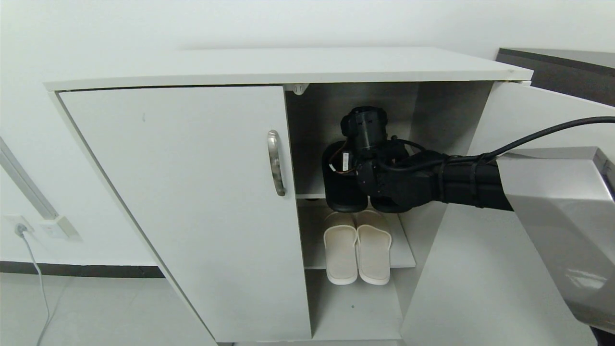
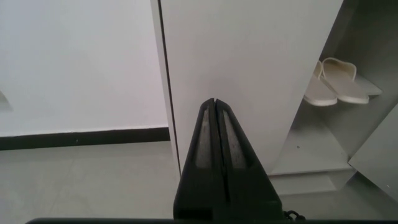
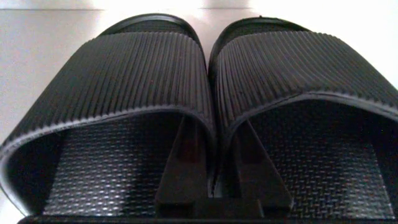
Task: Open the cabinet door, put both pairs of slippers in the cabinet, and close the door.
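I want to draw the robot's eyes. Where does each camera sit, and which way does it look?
Head view: on the robot's head, looking forward and down at the cabinet; the right arm is inside it, with the black slippers.
Left wrist view: on the left wrist, facing the closed door past the shut left gripper.
Right wrist view: on the right wrist, close up on the black slippers, pinched by the right gripper.
Shared: head and left wrist views both show the white slippers on a shelf.
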Available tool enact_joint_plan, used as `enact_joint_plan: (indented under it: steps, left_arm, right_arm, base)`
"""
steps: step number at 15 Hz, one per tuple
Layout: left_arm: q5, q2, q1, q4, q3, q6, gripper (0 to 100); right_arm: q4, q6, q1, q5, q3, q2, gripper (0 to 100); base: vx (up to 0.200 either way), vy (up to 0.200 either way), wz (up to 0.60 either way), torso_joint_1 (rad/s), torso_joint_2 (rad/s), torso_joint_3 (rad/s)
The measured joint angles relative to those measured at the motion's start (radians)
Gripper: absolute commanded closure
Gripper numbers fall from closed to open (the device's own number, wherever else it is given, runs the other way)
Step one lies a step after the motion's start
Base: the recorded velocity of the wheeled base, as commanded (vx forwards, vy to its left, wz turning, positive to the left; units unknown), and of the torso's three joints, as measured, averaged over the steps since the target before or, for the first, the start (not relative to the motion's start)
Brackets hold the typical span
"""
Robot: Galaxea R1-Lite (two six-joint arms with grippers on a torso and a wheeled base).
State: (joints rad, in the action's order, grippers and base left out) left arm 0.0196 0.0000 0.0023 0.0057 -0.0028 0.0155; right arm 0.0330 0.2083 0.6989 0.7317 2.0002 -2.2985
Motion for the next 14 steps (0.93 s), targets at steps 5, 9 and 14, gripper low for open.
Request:
enact_joint_plan:
  steps: [5,9,14]
  left_arm:
    - [0.000,0.000,0.000,0.000,0.000,0.000,100]
    - [0.000,0.000,0.000,0.000,0.000,0.000,100]
    - [0.000,0.000,0.000,0.000,0.000,0.000,100]
  right_arm:
    - [0.010,0.014,-0.001,0.000,0.000,0.000,100]
    - [0.010,0.022,0.000,0.000,0.000,-0.001,0]
    - [0.006,0.023,0.004,0.002,0.000,0.001,0]
  base:
    - [0.000,0.000,0.00,0.000,0.00,0.000]
    - [0.000,0.000,0.00,0.000,0.00,0.000]
    - [0.000,0.000,0.00,0.000,0.00,0.000]
